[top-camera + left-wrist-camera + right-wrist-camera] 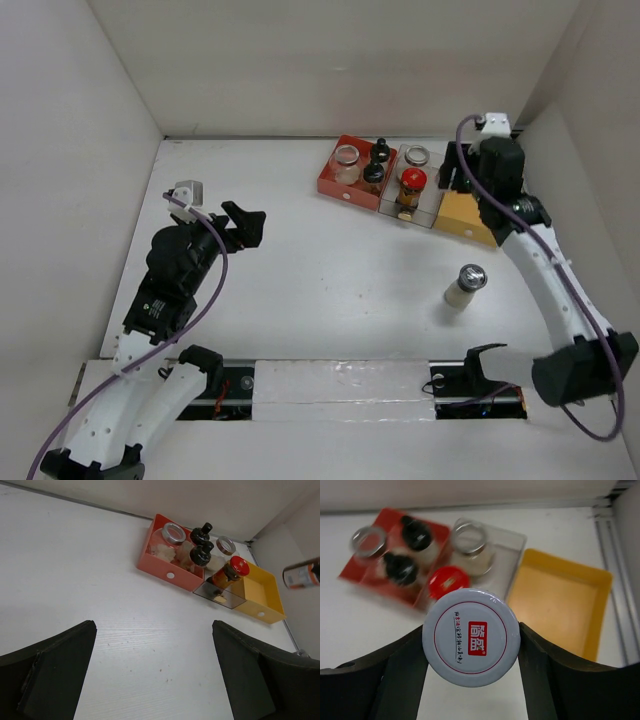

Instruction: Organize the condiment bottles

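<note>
**Right gripper holds bottle, yellow tray ahead-right**

The right gripper [471,645] is clamped on a white-capped bottle [470,630]. Its cap faces the wrist and its long axis runs down between the fingers. The yellow tray [560,600] lies just ahead and to the right. The left gripper [155,670] gapes wide, holding nothing, well apart. A silver-capped jar [465,285] stands behind the right gripper, nearer that arm.

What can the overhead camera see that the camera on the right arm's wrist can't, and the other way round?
Only overhead: a silver-capped jar standing alone on the table, plus the left arm and open left claw.
Only the right wrist: the white-capped bottle, red print on its cap, gripped in the right claw.
Both: the red tray, clear tray and yellow tray, and the red-capped bottle.
</note>
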